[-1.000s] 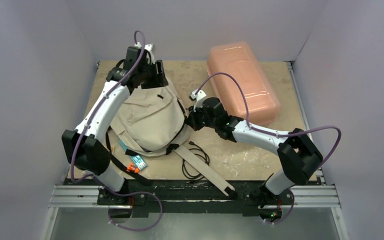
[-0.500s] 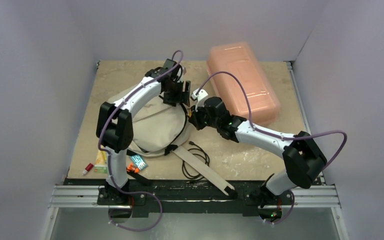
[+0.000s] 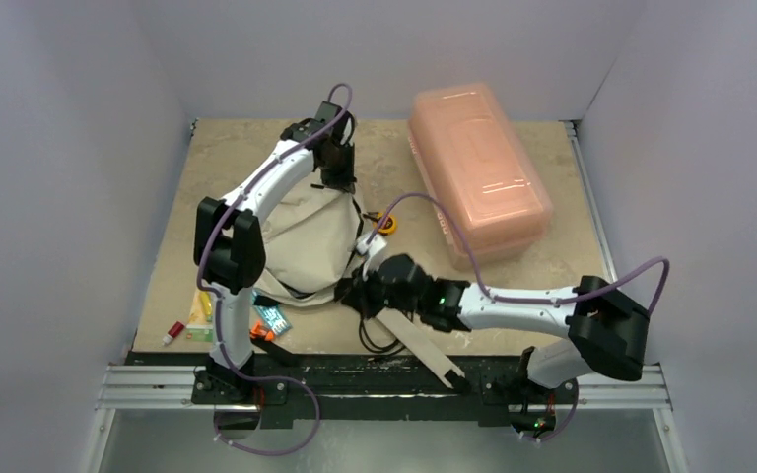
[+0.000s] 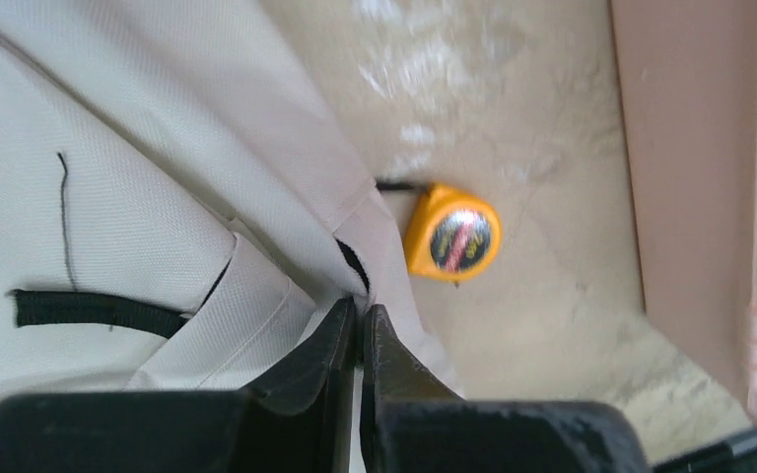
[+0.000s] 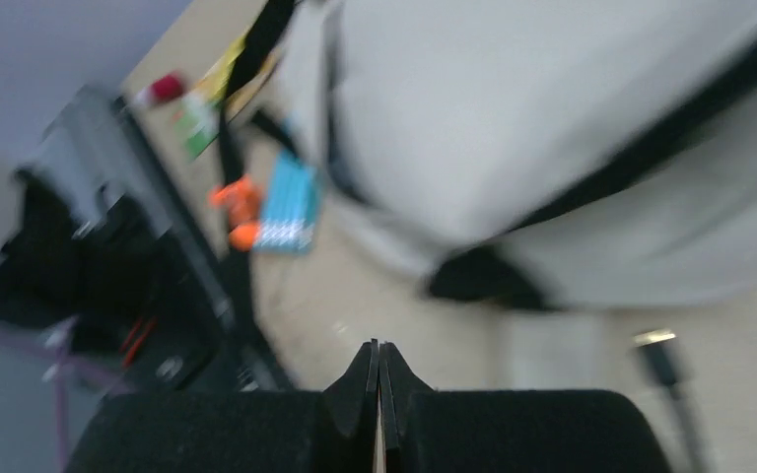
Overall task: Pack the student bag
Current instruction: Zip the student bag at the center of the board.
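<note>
The student bag (image 3: pixel 306 236), beige fabric with black straps, lies left of centre on the table. My left gripper (image 3: pixel 342 183) is at its far right corner. In the left wrist view the black jaws (image 4: pixel 363 313) are shut on a folded edge of the bag's fabric (image 4: pixel 138 197). My right gripper (image 3: pixel 348 293) hovers low by the bag's near right corner. Its jaws (image 5: pixel 378 347) are shut with nothing between them, and the bag (image 5: pixel 552 128) is blurred beyond them.
A yellow tape measure (image 3: pixel 386 225) (image 4: pixel 451 239) lies just right of the bag. A translucent pink box (image 3: pixel 478 172) (image 4: pixel 700 168) stands at the back right. A black cable (image 3: pixel 382 317) and a beige strap (image 3: pixel 416 342) lie in front. A blue pack (image 3: pixel 271 317), an orange item (image 3: pixel 259 333) and a red marker (image 3: pixel 172 332) sit front left.
My left gripper has closed on the bag's far right edge. The right arm swung toward the near edge, down the bag's right side, uncovering the tape measure.
</note>
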Controlling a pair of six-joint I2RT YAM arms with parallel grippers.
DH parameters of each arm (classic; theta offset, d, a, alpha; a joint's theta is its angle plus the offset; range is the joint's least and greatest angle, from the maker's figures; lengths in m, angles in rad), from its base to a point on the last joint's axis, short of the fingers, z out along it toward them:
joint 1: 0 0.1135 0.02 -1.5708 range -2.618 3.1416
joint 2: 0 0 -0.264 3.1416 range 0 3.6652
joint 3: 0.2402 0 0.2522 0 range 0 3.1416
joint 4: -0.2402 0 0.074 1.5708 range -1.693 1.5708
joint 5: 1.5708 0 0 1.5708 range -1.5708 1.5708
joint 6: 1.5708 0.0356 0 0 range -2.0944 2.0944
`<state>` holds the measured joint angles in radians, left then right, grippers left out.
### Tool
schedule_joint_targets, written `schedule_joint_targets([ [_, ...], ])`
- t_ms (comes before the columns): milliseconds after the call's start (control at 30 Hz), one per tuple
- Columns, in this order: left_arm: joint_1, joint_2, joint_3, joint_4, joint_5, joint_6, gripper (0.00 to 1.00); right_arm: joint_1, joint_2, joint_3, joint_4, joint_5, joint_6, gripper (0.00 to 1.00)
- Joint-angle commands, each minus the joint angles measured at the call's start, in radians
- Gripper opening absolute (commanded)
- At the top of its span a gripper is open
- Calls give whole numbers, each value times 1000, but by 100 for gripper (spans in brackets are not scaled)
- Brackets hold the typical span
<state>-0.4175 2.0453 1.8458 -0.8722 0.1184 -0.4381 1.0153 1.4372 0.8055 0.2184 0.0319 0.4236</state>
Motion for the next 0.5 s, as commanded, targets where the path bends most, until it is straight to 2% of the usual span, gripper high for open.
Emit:
schedule_joint_targets([
  [0, 70, -11, 141, 203, -207, 0, 0, 197, -47, -69, 65, -3, 212, 0],
  [67, 73, -6, 158, 195, -222, 16, 0, 195, -78, -98, 76, -7, 211, 0],
  [167, 80, -12, 167, 167, -140, 29, 0, 174, -61, -107, 109, -11, 200, 0],
  [267, 80, -100, 54, 218, -20, 51, 0, 33, -121, -102, 49, -64, 158, 0],
  [300, 80, -149, 10, 247, 42, 77, 0, -18, -161, -99, 19, -76, 143, 0],
  [400, 81, -249, -93, 282, 151, 137, 0, -99, -212, 47, -241, -36, 6, 2],
  [467, 80, -315, -169, 336, 189, 165, 0, -118, -215, 114, -317, 2, -97, 26],
])
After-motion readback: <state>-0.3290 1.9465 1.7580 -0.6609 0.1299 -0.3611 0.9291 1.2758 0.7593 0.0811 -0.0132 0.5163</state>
